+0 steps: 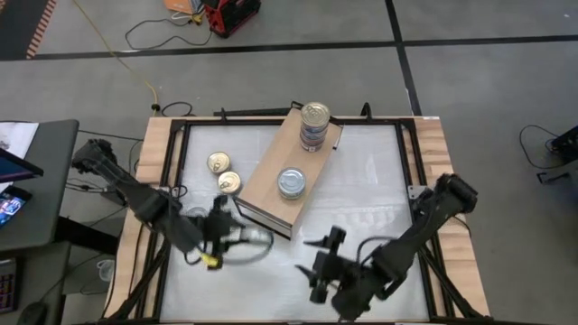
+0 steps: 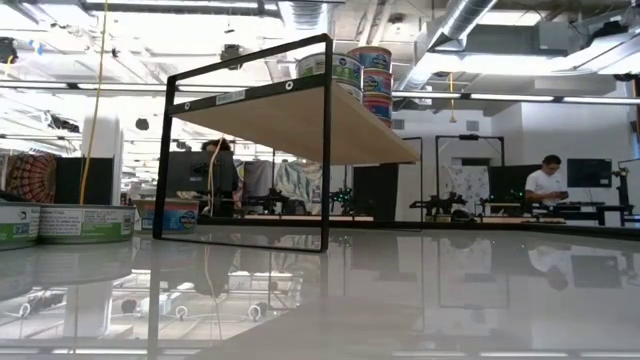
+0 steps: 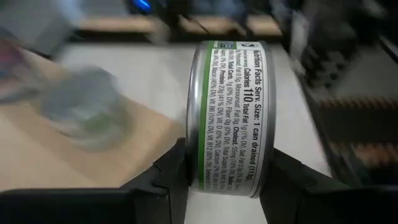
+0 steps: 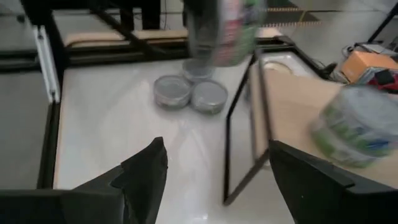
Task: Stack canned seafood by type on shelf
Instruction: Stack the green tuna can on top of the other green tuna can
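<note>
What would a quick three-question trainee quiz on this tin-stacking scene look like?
1. True or false: the left gripper is shut on a tin turned on its side.
2. How many gold-lid tins lie on the white table beside the shelf? A: one. B: two. C: four.
3. Fill in the blank: the right gripper is ____ and holds nothing.

Key: 1 true; 2 B; 3 open.
</note>
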